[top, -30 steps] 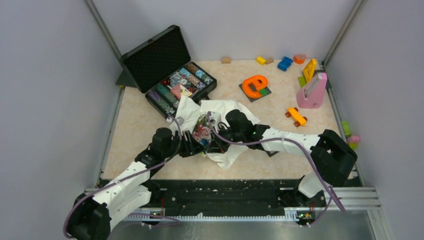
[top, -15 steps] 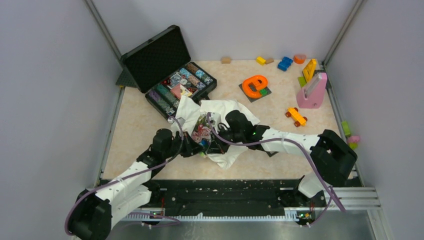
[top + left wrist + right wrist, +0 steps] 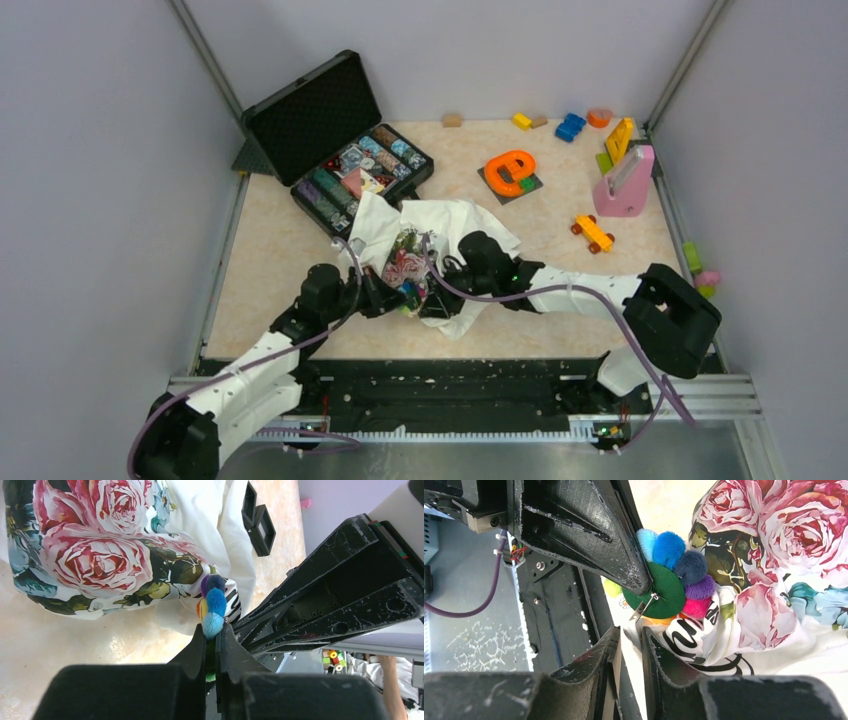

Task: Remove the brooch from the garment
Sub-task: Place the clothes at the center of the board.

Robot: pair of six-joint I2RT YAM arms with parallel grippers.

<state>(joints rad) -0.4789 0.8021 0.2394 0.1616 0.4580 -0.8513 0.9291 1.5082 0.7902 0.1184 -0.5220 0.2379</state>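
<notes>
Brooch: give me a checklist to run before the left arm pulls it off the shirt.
1. Left gripper shut on the brooch: ok, fingers pinch its edge.
2. Pin unhooked on the green back: cannot tell; it sticks out, but the catch is too small to read.
3. Brooch clear of the garment: not ok, petals lie against the print.
4. Right gripper holding the garment down: cannot tell.
5. Room between the grippers: not ok, they are crowded together.
</notes>
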